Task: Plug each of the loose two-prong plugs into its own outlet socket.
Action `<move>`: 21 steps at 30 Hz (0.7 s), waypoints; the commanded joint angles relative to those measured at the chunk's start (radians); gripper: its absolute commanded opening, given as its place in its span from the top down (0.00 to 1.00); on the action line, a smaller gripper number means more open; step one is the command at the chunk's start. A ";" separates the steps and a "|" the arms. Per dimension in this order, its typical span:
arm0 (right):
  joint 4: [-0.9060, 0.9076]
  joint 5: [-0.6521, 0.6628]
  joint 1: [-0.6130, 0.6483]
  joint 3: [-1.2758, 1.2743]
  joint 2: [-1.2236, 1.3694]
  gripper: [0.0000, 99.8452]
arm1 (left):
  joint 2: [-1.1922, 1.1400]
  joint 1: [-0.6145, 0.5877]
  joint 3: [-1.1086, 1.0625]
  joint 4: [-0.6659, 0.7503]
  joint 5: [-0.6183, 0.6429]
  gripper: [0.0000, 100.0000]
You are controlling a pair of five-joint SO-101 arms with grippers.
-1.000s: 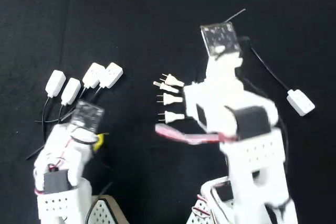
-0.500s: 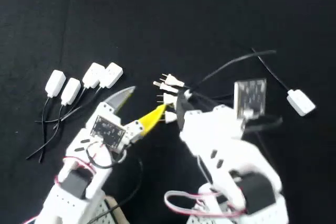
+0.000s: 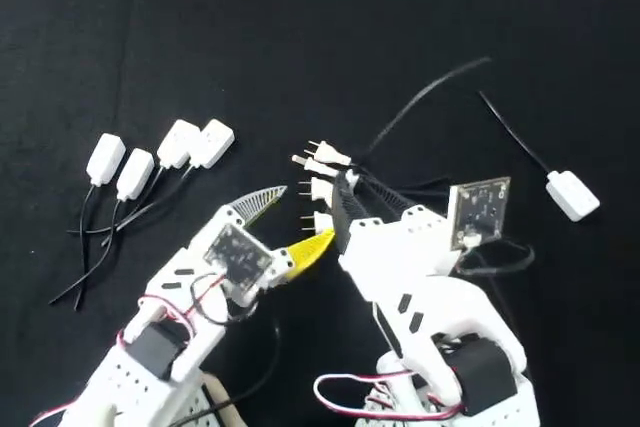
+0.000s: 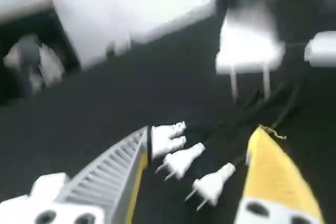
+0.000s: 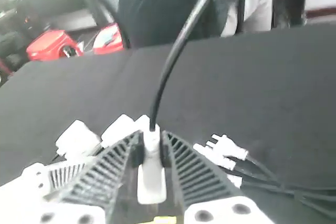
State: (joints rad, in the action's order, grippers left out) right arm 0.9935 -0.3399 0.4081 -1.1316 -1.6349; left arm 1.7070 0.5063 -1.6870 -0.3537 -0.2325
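Note:
Several white two-prong plugs (image 3: 322, 157) lie in a row at the table's middle, and also in the left wrist view as plugs (image 4: 181, 160). My right gripper (image 3: 342, 209) sits at that row, shut on one white plug (image 5: 150, 167) whose black cable (image 5: 178, 45) rises away from it. That held plug (image 4: 251, 56) hangs prongs-down above the table. My left gripper (image 3: 305, 213) is open, its grey finger (image 4: 105, 174) and yellow finger (image 4: 273, 174) on either side of the lying plugs. Several white outlet sockets (image 3: 160, 157) lie at the left, and one socket (image 3: 572, 195) lies at the right.
Thin black cables (image 3: 100, 237) trail from the left sockets toward the front edge. More cables (image 3: 420, 112) loop across the black cloth between the plugs and the right socket. A person sits behind the table's far edge.
My left arm swung right from the sockets to the plug row and its gripper stayed open. My right arm turned almost in place at the plugs, and one cable now arcs up.

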 commanded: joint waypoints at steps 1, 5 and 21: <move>-0.023 -0.012 0.012 0.007 -0.010 0.99 | 0.011 -0.015 -0.018 -0.071 -0.086 0.70; -0.026 -0.012 0.018 -0.002 -0.002 0.99 | 0.043 -0.031 -0.018 -0.101 -0.086 0.70; 0.095 0.017 0.267 -0.018 -0.002 0.99 | 0.106 -0.119 -0.013 -0.104 0.069 0.70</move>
State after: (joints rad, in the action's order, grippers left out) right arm 1.0104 -0.3445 0.6398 -1.1960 -1.6502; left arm 1.7914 0.4496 -1.6870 -0.4611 -0.1788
